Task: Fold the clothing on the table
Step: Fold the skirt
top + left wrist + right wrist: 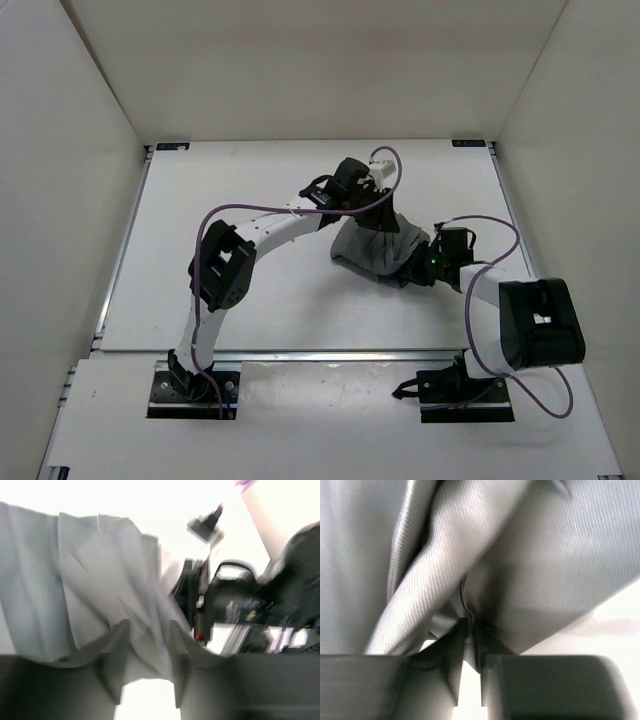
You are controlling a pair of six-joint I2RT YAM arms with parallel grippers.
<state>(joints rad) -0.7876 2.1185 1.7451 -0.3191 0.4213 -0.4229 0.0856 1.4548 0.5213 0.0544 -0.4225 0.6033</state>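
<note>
Lying in a crumpled heap on the large flat white table, right of its middle and about midway between near and far edges: the dark grey pleated fabric clothing, with long straight creases running through it. Reaching down onto the heap's far side, from the left: the left gripper, its fingers standing apart in the blurred left wrist view, with grey cloth hanging loosely in the gap and not visibly being clamped. Coming in low at the heap's right side: the right gripper, its fingers pressing almost together in the right wrist view and pinching a thin fold of the ribbed grey fabric at the tips.
</note>
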